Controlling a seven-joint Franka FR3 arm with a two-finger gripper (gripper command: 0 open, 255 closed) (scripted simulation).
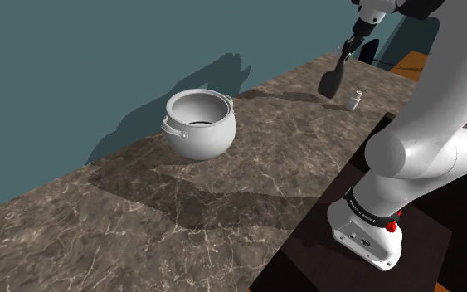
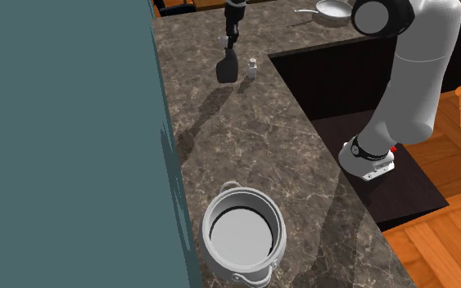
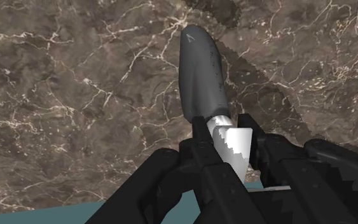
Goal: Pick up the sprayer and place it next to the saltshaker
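Sprayer (image 1: 332, 80), a dark grey tapered bottle with a white neck, hangs base-down from your all-black two-finger gripper (image 1: 347, 55) over the far end of the brown marble-veined counter (image 1: 99, 224).

Shoulder view, left to right:
- The flat teal wall (image 1: 57, 75) comes first.
- A white round pot with side handles (image 1: 200, 124) stands upright near the wall, well apart from the sprayer.
- The tilted sprayer follows, with the small white saltshaker (image 1: 352, 100) near it on the right, not touching.
- The white arm (image 1: 439, 108) is next, rising from the dark box stand (image 1: 439, 257).

Second exterior view, left to right:
- The teal wall (image 2: 65, 139) fills that side.
- The pot (image 2: 243, 237) is low in the picture, seen from above.
- Up top, the sprayer (image 2: 227, 69) hangs under the gripper (image 2: 232, 45), its shadow stretching along the counter (image 2: 245, 147).
- The saltshaker (image 2: 252, 68) stands upright just beside the sprayer on the right, with a small gap between them.
- A grey frying pan (image 2: 333, 10) lies further right.
- The arm (image 2: 421, 74) and the orange wooden floor (image 2: 441, 245) come last.

In the wrist view your fingers (image 3: 199, 137) are clamped on the sprayer's white neck. The gripper (image 3: 224, 130) is closed on it, and the dark body (image 3: 203, 76) points away over the stone. The shadow lies off to one side, so the base looks clear of the surface.
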